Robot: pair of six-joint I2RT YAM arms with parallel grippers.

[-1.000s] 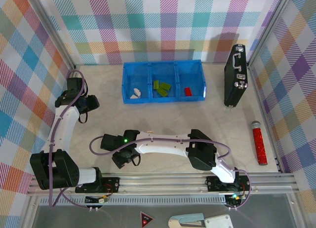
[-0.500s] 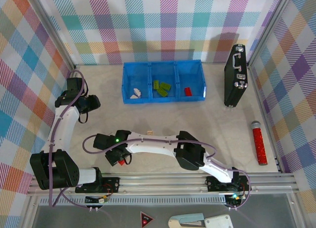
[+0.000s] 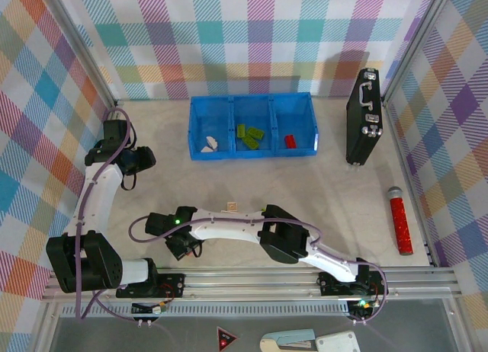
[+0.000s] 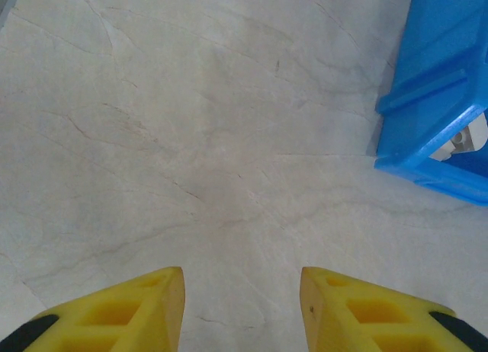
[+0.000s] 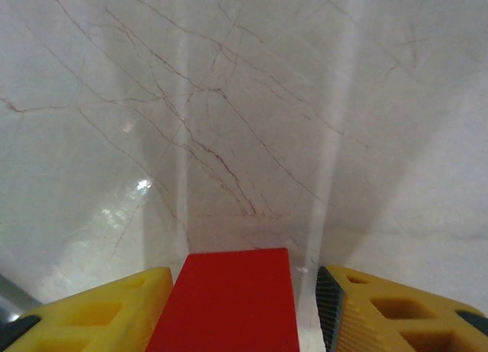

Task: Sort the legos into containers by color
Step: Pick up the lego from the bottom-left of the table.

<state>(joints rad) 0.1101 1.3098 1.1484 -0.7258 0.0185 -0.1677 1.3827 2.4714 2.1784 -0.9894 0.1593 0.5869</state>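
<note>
The blue tray stands at the back of the table with three containers: white legos in the left one, green legos in the middle, a red lego in the right. My right gripper reaches left along the near edge. In the right wrist view a red lego lies on the table between the right gripper's jaws; the left finger touches it and a narrow gap shows at the right pad. My left gripper hangs open over bare table beside the tray's corner. A cream lego lies loose mid-table.
A black case with metal latches stands upright at the right wall. A long red cylinder lies near the right edge. Plaid walls close the table on three sides, and a metal rail runs along the near edge.
My right arm has swung left and down toward the near edge, and its jaws have narrowed around the red lego. The left arm has not moved.
</note>
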